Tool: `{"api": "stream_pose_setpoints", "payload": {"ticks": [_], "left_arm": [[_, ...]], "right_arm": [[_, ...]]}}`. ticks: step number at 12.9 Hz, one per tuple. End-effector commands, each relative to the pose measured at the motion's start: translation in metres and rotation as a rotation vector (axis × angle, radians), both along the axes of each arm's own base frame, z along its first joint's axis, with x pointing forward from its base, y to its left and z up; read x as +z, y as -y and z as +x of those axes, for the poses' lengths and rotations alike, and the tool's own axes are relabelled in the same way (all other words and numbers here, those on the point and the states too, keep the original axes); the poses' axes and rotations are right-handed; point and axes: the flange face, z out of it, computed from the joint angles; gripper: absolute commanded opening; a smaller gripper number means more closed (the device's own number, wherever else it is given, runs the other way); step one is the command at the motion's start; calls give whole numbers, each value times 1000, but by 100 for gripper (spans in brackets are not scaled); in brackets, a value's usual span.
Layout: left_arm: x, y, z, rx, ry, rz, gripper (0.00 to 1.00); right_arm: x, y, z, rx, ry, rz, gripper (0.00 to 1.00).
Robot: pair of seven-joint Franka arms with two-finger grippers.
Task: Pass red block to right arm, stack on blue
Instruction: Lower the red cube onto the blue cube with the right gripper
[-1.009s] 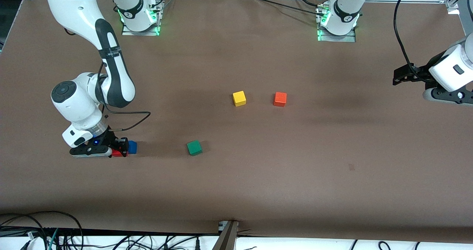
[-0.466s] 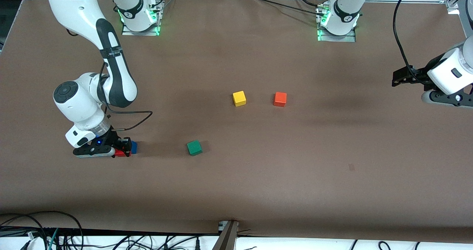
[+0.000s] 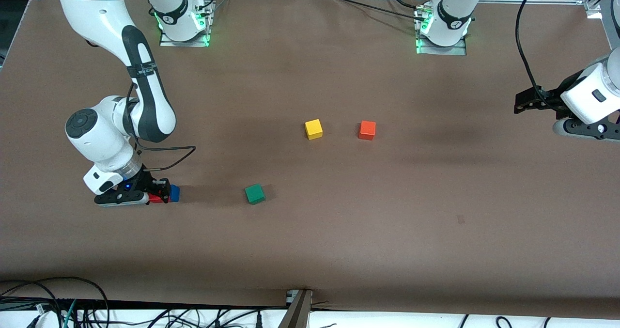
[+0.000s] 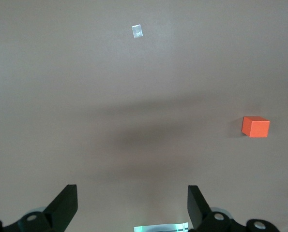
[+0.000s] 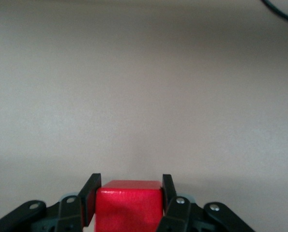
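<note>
While clamped on the red block (image 5: 128,205), right gripper (image 3: 160,192) is held above the blue cube (image 3: 174,193), toward the right arm's table end. Left gripper (image 4: 132,208) waits, jaws wide, over bare table. No readable writing.

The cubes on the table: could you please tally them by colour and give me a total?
Red block, held in the right tool: 1
Blue cube: 1
Green cube: 1
Yellow cube: 1
Orange cube: 1
Total: 5
</note>
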Motion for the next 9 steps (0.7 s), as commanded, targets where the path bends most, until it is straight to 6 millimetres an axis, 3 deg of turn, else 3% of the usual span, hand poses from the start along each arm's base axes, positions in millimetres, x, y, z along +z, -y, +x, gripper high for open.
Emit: {"api": "stream_pose_setpoints", "payload": {"ticks": [1, 9], "left_arm": [[2, -2, -2, 16, 2, -41, 100], [5, -1, -2, 15, 7, -44, 100]], "right_arm": [[0, -1, 2, 13, -9, 18, 15], [-3, 9, 1, 5, -17, 17, 15]]}}
